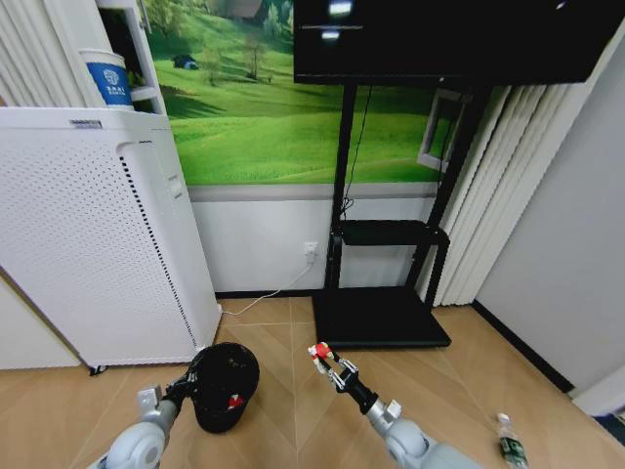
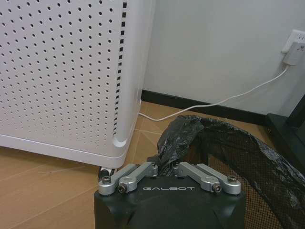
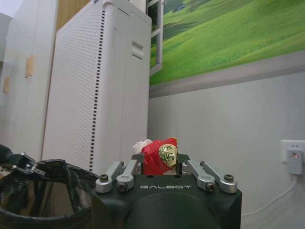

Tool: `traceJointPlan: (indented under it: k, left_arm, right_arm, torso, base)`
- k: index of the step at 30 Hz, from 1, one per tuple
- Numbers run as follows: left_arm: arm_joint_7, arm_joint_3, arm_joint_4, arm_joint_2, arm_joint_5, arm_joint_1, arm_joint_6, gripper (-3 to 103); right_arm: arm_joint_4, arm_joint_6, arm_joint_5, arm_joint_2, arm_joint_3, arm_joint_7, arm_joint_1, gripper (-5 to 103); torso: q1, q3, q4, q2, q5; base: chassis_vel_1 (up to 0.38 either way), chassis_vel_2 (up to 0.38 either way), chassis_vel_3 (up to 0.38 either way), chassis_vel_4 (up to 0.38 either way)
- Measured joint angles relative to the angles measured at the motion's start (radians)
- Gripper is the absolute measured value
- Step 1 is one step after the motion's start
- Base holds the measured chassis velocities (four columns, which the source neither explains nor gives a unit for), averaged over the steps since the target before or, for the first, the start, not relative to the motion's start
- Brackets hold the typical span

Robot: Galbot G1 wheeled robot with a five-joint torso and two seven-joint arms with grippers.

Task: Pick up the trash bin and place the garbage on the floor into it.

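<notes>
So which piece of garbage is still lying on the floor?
The clear bottle with a green label, at the robot's right. One red-and-white scrap lies inside the trash bin; another is between the right gripper's fingers.

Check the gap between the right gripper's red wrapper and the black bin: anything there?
Bare wood floor separates the round black bagged bin, held by the left gripper, from the red-and-white wrapper in the right gripper, head view.

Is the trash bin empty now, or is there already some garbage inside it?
Not empty. In the head view a red-and-white piece lies inside the trash bin, which the left claw holds by its rim.
</notes>
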Motion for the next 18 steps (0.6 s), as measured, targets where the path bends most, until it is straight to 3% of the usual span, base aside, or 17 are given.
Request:
traceJointPlan:
  k: [4, 12, 18]
  left_arm:
    - [-0.002, 0.007, 0.011, -0.009, 0.0, -0.005, 0.001, 7]
    - [-0.007, 0.043, 0.039, -0.03, 0.003, -0.04, 0.002, 7]
    - [-0.019, 0.07, 0.045, -0.039, 0.002, -0.075, 0.005, 7]
  right_arm:
    - [-0.009, -0.001, -0.004, 0.035, -0.127, 0.027, 0.082, 33]
    - [-0.057, -0.002, -0.005, 0.095, -0.27, 0.04, 0.181, 33]
    - [-0.127, -0.002, -0.002, 0.202, -0.351, 0.045, 0.233, 33]
  torso:
    - [0.0, 0.0, 0.0001, 0.0, 0.0001]
    - [0.0, 0.0, 0.0, 0.0, -0.0001]
    - [0.0, 0.0, 0.0001, 0.0, 0.0]
  base:
    - [0.0, 0.0, 0.0, 0.0]
    - [0.0, 0.0, 0.0, 0.0]
    - [0.0, 0.0, 0.0, 0.0]
